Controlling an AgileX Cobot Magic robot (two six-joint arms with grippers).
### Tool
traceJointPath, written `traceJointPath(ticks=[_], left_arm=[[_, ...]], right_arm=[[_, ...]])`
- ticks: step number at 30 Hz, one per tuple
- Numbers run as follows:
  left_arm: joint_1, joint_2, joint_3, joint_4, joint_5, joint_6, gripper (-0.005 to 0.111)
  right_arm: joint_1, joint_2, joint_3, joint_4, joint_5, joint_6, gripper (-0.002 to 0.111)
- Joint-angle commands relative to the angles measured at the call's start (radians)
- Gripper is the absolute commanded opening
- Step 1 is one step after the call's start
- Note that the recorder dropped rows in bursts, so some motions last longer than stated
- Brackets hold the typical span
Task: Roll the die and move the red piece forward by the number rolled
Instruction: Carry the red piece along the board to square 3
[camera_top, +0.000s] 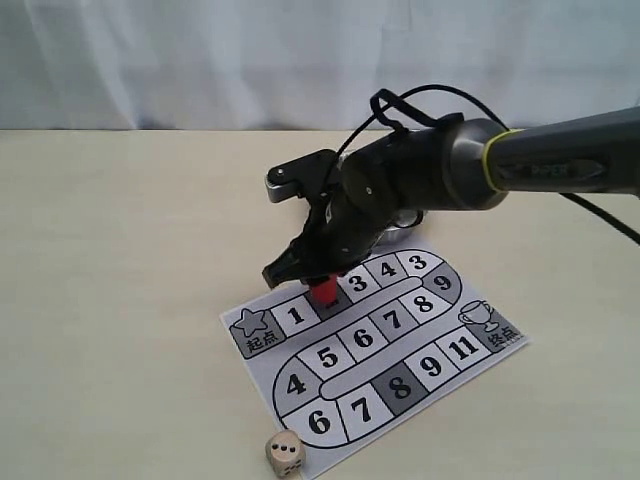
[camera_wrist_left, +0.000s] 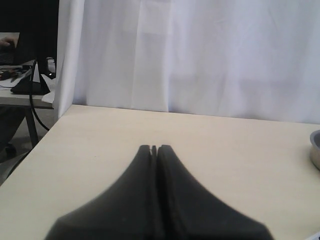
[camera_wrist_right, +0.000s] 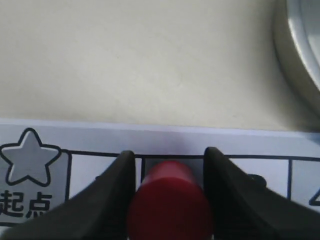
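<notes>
Nearest to me, the die sits on the table just beside the numbered board's near edge, at the corner below square 6. Dark pips show on the face turned my way.

On the board I read 起点 under a star at the start, then 1, a covered square, 3 and 4. The track winds on through 9, 8, 7, 6, 5, 4, then 6, 7, 8, 9, 11. It ends at a cup drawn over characters I take to be 终点.

The red piece stands upright over the square between 1 and 3. My right gripper is clamped on it, one finger pressed to each side. I cannot tell whether its base rests on the board or hangs just above it.

The only container is a metal bowl. It lies off the board on bare table, past the edge that runs along the star square's row. Only its rim shows, so I cannot tell what it holds.

My left gripper has its fingers pressed together with nothing between them, over bare table before a white curtain. I cannot place it against the board.
</notes>
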Motion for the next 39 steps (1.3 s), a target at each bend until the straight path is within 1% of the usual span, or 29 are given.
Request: traceJointPath(ticks=[1, 7, 13, 19, 23, 28, 32, 37, 39], left_arm=[[-0.008, -0.001, -0.007, -0.002, -0.012, -0.002, 0.0], [-0.008, -0.001, -0.007, -0.002, -0.012, -0.002, 0.0], [-0.008, -0.001, -0.007, -0.002, -0.012, -0.002, 0.0], [-0.008, -0.001, -0.007, -0.002, -0.012, -0.002, 0.0], [-0.008, -0.001, -0.007, -0.002, -0.012, -0.002, 0.0], [-0.008, -0.001, -0.007, -0.002, -0.012, -0.002, 0.0], [-0.008, -0.001, -0.007, -0.002, -0.012, -0.002, 0.0], [-0.008, -0.001, -0.007, -0.002, -0.012, -0.002, 0.0], [-0.008, -0.001, -0.007, -0.002, -0.012, -0.002, 0.0]], right_arm=[[-0.005, 0.036, 0.001, 0.002, 0.013, -0.005, 0.004], [-0.017, -0.008, 0.001, -0.025, 0.019, -0.005, 0.004], [-0.08, -0.046, 0.001, -0.021, 0.071, -0.005, 0.004], [-0.12, -0.044, 0.001, -0.001, 0.061, -0.005, 0.004], [-0.12, -0.028, 0.001, 0.012, 0.055, -0.005, 0.004], [-0.12, 0.009, 0.001, 0.102, 0.02, -0.013, 0.004], [-0.125, 0.014, 0.001, 0.062, 0.02, -0.005, 0.004], [-0.133, 0.014, 0.001, 0.054, 0.028, 0.017, 0.004], [-0.133, 0.014, 0.001, 0.054, 0.03, 0.02, 0.008]])
